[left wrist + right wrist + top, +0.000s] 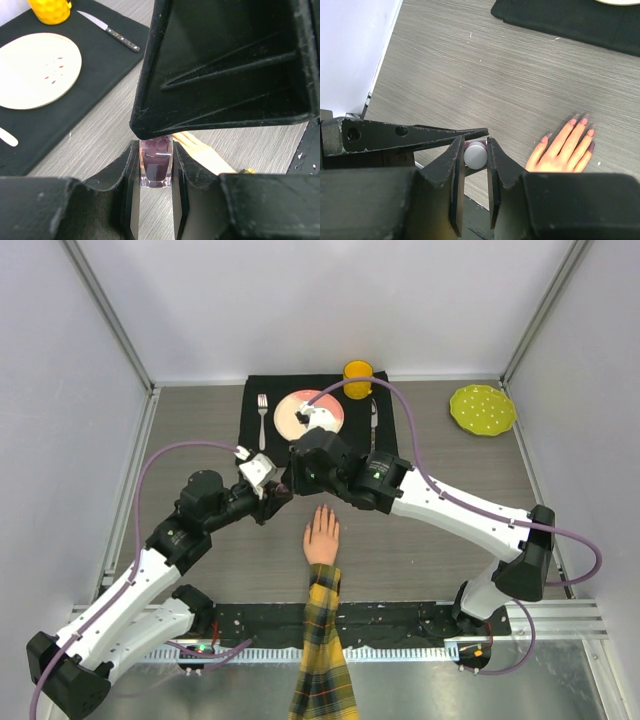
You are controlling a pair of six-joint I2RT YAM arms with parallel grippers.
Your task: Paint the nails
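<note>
Nails [583, 121] on the hand [564, 149] lie near the 2 grippers: left gripper [156, 161] clamps the purple bottle [156, 174], right gripper [475, 149] clamps its white cap [476, 157].

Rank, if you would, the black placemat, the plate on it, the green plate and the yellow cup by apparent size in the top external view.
1. black placemat
2-3. plate on the placemat and green plate: nearly equal, too close to rank
4. yellow cup

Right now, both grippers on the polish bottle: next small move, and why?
Probably rotate the right gripper to unscrew the white cap: it pinches the cap while the left gripper clamps the purple bottle, so the bottle looks closed.
</note>
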